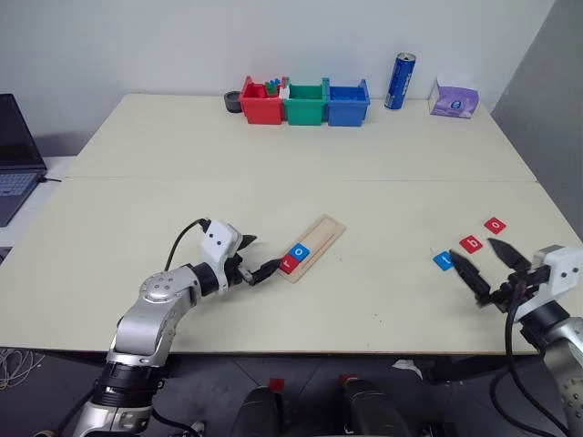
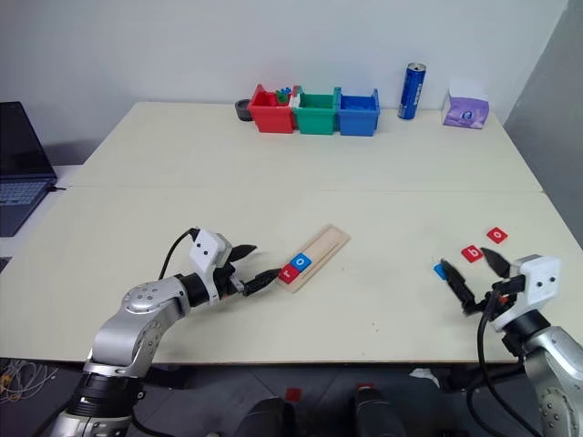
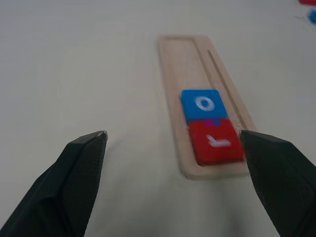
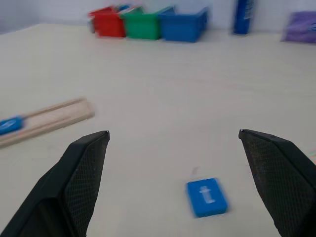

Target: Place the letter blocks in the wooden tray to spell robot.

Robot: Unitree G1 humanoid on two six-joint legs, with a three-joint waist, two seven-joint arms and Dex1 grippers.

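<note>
Both my grippers were open, empty: left gripper (image 1: 256,258) beside the tray (image 1: 324,234) mid-frame, right gripper (image 1: 485,263) near blue t tile (image 1: 443,260) lower right.

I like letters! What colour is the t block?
Blue t block, best seen in the right wrist view.

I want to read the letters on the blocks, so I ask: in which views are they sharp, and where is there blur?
Left wrist view: the blue o block reads clearly, the red r block is softer, the left gripper fingers sharp. Right wrist view: the blue t block is readable, the wooden tray and far bins blurred. Left eye view: even light, letters tiny.
</note>
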